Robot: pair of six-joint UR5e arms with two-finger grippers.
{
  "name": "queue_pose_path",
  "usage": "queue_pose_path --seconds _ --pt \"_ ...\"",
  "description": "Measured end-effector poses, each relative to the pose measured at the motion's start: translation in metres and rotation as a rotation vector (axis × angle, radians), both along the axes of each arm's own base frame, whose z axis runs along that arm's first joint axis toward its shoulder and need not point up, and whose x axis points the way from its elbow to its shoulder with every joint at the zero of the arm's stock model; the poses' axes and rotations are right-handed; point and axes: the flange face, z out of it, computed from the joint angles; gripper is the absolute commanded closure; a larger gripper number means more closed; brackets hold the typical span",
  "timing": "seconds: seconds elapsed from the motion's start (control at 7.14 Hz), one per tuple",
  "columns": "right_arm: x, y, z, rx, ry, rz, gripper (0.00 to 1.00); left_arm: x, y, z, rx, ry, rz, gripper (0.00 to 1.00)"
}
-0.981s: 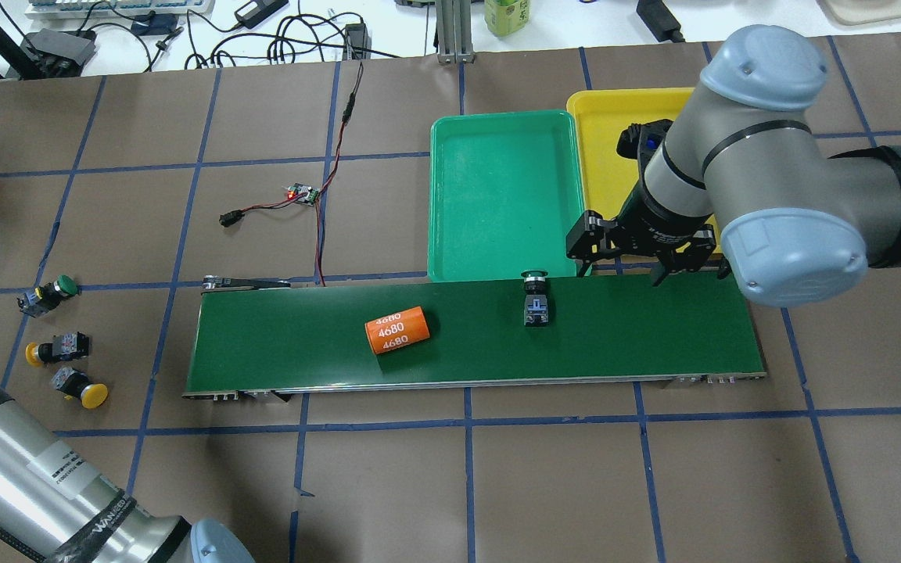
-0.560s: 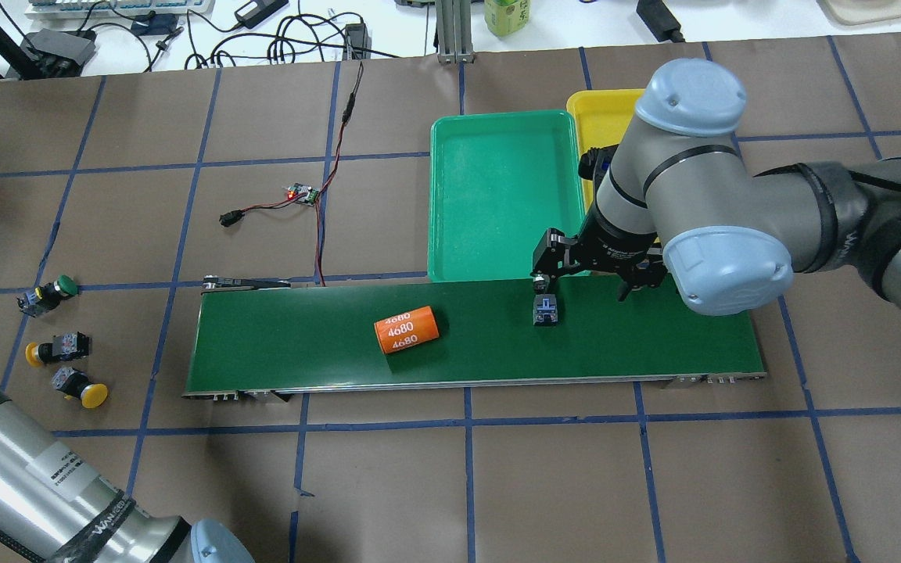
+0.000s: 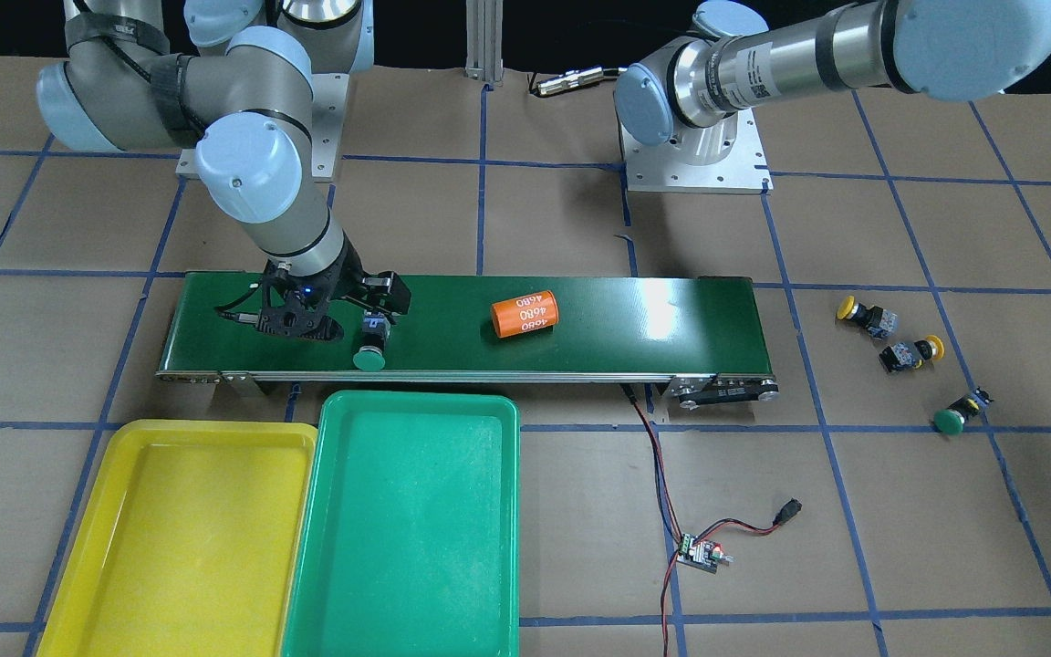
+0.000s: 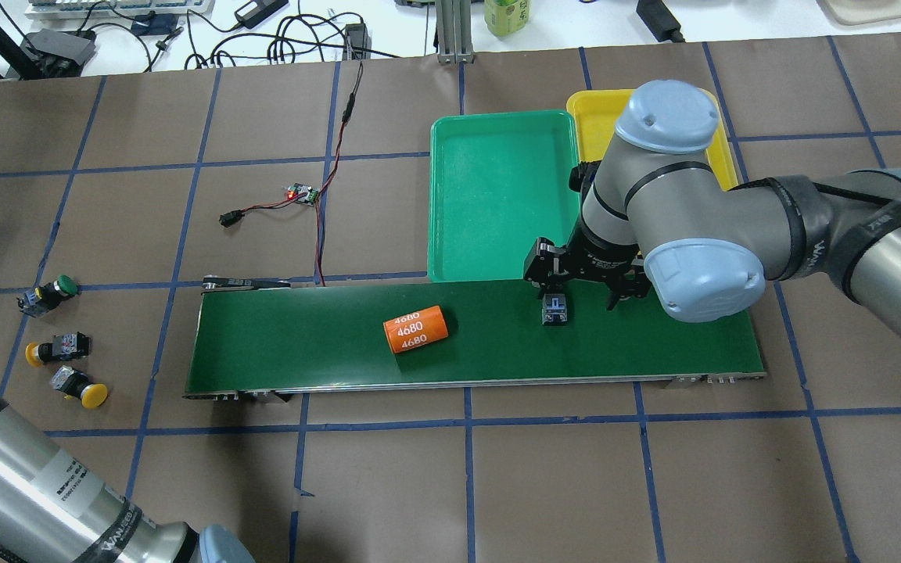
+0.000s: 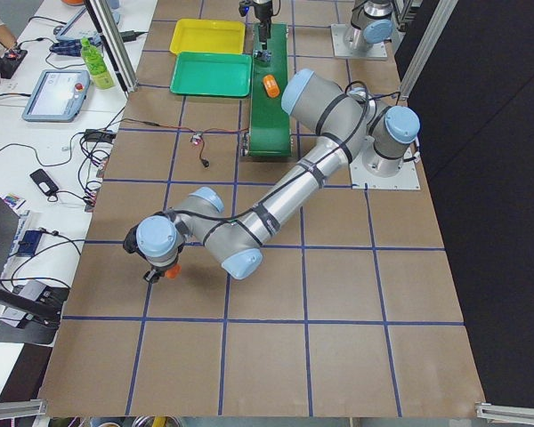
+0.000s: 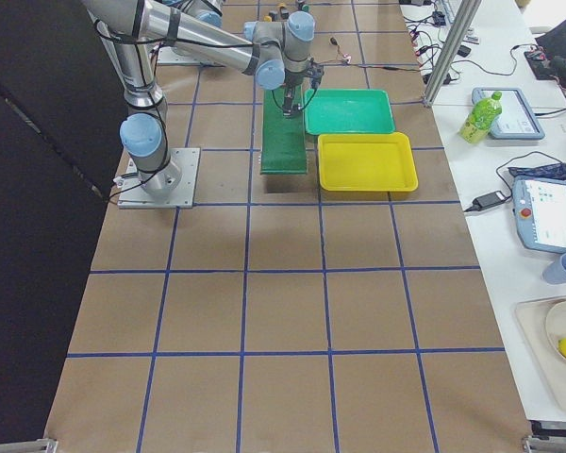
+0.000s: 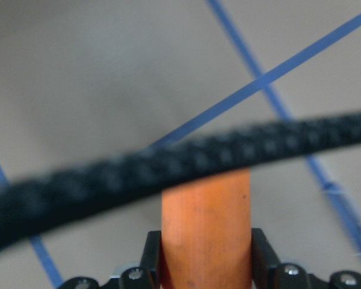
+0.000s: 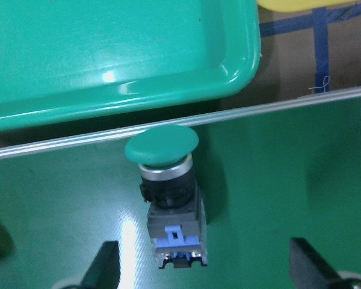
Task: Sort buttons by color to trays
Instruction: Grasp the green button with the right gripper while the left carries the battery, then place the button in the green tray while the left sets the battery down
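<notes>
A green button [image 8: 167,191] lies on its side on the dark-green conveyor belt [image 4: 654,344], its cap toward the green tray [image 4: 497,195]. It also shows in the front view [image 3: 369,351]. My right gripper [image 8: 207,274] is open and straddles the button's body, with fingers [image 8: 107,265] on both sides and not touching; it also shows from overhead [image 4: 579,289]. The yellow tray [image 4: 599,125] stands beside the green one. Two yellow buttons [image 4: 55,348] [image 4: 81,389] and one green button [image 4: 55,291] lie at the table's left. My left gripper [image 7: 206,260] is shut on an orange cylinder [image 7: 206,223].
An orange cylinder marked 4680 [image 4: 416,329] lies on the belt left of the button. A small circuit board with red and black wires [image 4: 303,193] lies behind the belt's left end. A blurred black cable [image 7: 168,168] crosses the left wrist view.
My right gripper moved left from beside the yellow tray and came down around the green button. The button and the 4680 cylinder drifted right along the belt.
</notes>
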Motion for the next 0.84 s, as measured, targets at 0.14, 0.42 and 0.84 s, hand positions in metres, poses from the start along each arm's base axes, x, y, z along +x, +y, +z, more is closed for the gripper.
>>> queue_pose_path --seconds 0.14,0.42,0.84 --pt "0.000 -0.002 -0.010 0.016 0.004 0.000 0.88 -0.061 0.009 0.018 0.060 -0.023 -0.040 1.00" --pt "-0.004 -0.007 -0.015 0.023 0.014 0.001 1.00 -0.177 0.051 0.033 0.128 -0.017 -0.152 1.00" --pt "-0.011 -0.014 0.013 -0.039 0.060 0.006 1.00 -0.329 0.129 0.038 0.168 -0.001 -0.355 1.00"
